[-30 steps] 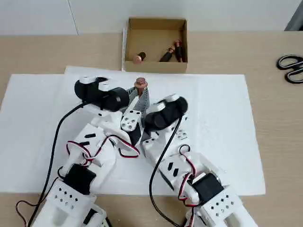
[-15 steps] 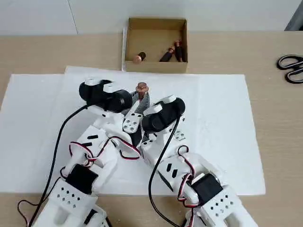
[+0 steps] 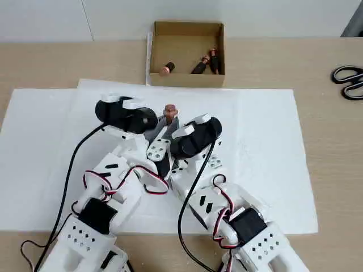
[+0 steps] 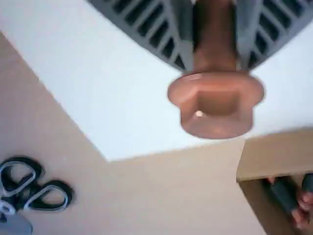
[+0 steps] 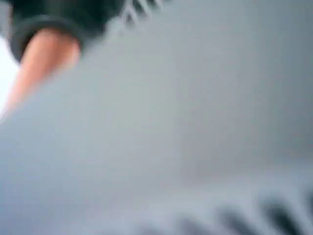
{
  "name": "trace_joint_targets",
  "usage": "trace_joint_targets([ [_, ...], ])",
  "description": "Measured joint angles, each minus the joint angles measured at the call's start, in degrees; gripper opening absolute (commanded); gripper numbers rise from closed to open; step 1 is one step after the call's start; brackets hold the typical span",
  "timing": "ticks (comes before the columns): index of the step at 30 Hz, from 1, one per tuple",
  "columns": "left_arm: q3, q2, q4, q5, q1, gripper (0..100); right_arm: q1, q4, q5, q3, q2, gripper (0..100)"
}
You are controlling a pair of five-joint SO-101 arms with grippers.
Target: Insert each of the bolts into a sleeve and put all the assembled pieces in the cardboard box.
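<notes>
My left gripper (image 3: 168,119) is shut on a copper bolt (image 3: 169,109) over the white paper, just in front of the cardboard box (image 3: 187,28). In the left wrist view the bolt's flanged head (image 4: 215,103) sticks out from between the grey fingers (image 4: 146,24). The right arm (image 3: 195,137) is pressed close against the left one, and its gripper is hidden under the wrist. Its wrist view has a copper shaft (image 5: 36,68) coming out of a dark sleeve (image 5: 54,17), with a grey blur beside it. Three assembled pieces (image 3: 199,65) lie in the box.
A white paper sheet (image 3: 266,158) covers the middle of the wooden table (image 3: 45,62). Black-handled scissors (image 3: 349,81) lie at the far right edge. The two arms' bases and cables (image 3: 74,170) take up the near side.
The left gripper and the bolt have drawn back a little from the box, towards the arms' bases. The right arm has barely shifted.
</notes>
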Motion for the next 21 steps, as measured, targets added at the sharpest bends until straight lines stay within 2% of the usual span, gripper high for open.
trace_joint_targets([
  [7,0.0,-1.8,4.9,0.0,0.2,1,0.6,0.0,0.0,0.0,0.0,0.4],
  [21,2.9,-3.3,6.2,0.3,0.3,1,0.6,0.0,0.0,0.8,0.2,0.4],
])
